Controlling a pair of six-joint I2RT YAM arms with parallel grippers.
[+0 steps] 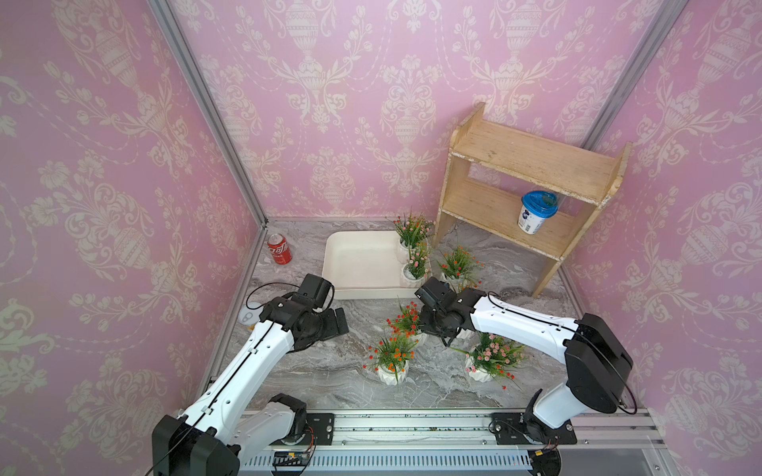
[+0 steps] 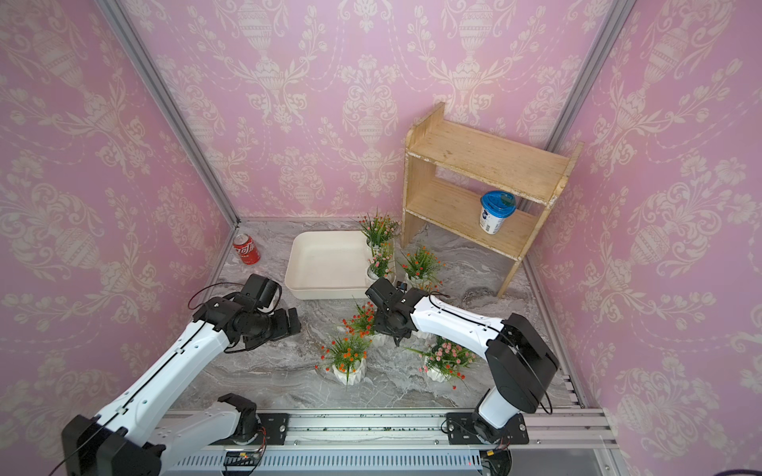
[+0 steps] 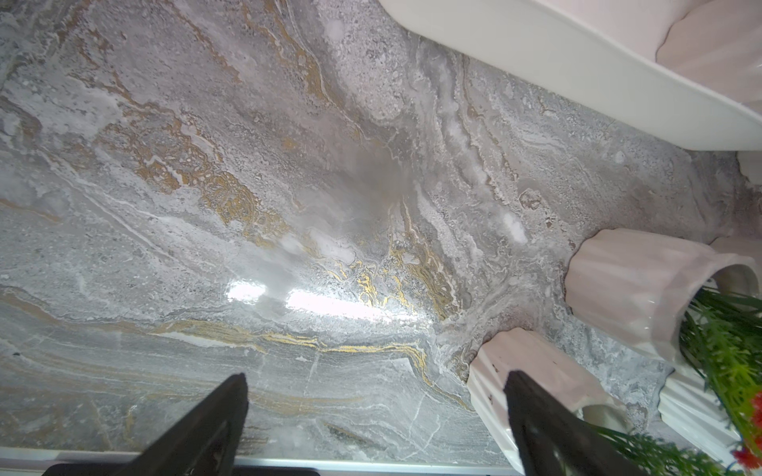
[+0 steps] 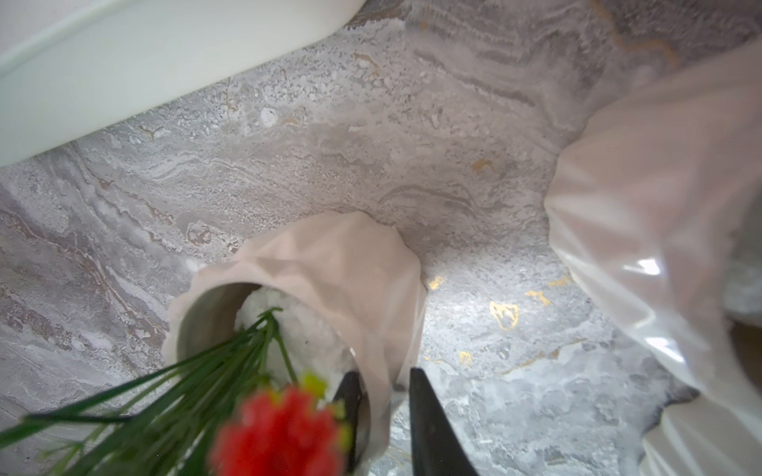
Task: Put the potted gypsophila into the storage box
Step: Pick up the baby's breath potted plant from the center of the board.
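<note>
The storage box lies at the back of the marble floor, with two potted gypsophila standing along its right side. Several more pots stand outside it: one by the shelf, an orange one and a pink one in front. My right gripper is closing on the rim of a red-blossomed pot, one finger inside and one outside its wall. My left gripper hangs open over bare floor, left of the pots.
A wooden two-tier shelf stands at the back right with a blue-lidded cup on its lower board. A red can stands by the left wall. A second pot sits close beside the one being gripped.
</note>
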